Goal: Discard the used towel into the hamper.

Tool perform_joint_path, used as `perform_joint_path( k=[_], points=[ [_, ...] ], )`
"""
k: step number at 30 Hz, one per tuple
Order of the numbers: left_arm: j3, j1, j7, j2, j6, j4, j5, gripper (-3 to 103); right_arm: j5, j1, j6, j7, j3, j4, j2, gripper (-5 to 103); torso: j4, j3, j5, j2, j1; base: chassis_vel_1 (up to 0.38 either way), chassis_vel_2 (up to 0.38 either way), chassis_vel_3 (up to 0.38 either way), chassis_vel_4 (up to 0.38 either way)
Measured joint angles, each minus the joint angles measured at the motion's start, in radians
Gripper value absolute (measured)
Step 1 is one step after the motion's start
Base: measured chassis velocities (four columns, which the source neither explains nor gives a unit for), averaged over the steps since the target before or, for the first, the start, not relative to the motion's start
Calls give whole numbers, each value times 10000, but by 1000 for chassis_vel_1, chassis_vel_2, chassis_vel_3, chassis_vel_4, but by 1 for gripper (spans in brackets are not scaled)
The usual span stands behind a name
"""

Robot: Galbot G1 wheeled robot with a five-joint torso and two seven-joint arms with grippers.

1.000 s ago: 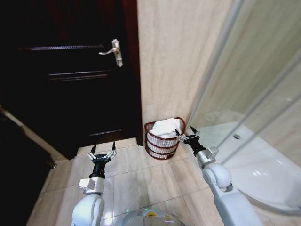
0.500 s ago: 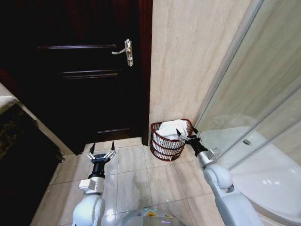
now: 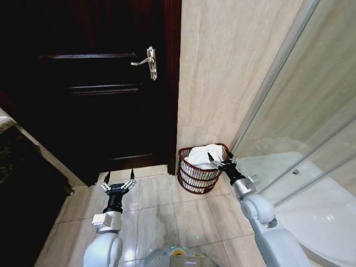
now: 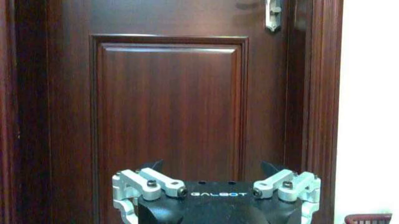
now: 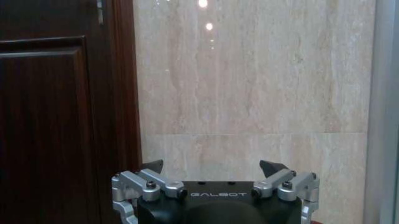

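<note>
Towel's in: we judge the drop done, both arms free.

Nearest us, our left gripper (image 3: 118,180) hangs spread and empty above the beige floor tiles (image 3: 183,214); our right gripper (image 3: 219,159), spread too, hovers at the rim of the small round reddish-brown wire hamper (image 3: 196,177) holding the white crumpled towel (image 3: 202,155), beside the dark wooden door (image 3: 105,89). Next, we'd only need to draw clear.

The hamper (image 3: 201,171) is dark reddish-brown wire weave, see-through at the sides, and holds a white cloth towel (image 3: 202,155), soft and crumpled, just beyond the right gripper (image 3: 221,160) with its jaws spread. Both grippers have matt black bodies and bright bare-metal linkages; the left gripper (image 3: 118,179) also shows its jaws apart. Ahead of them the door (image 3: 94,89) is dark polished wood with a shiny metal handle (image 3: 146,61). The wall (image 3: 228,78) and floor (image 3: 167,211) are glossy beige stone tile.
</note>
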Motion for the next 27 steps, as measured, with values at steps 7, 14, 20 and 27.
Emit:
perform_joint_path(
  k=[7,14,20,27],
  points=[
    [4,118,16,0,-54,-157,122,100,122,47,0,-1,-10,-57,-67,100,0,0,1,0,0,-42,41,45,-44],
    [-22,283,17,0,-163,-269,141,100,154,39,-46,0,-69,-62,-122,100,0,0,-1,0,0,-53,68,51,-63],
    [-24,366,-55,0,-156,-385,61,100,267,245,-400,147,-177,-140,-175,100,0,0,0,0,0,-52,51,51,-42],
    [-29,560,-394,0,-180,-382,-694,100,269,657,-997,335,-282,-450,-172,100,0,0,1,0,0,-9,4,6,-2]
  ],
)
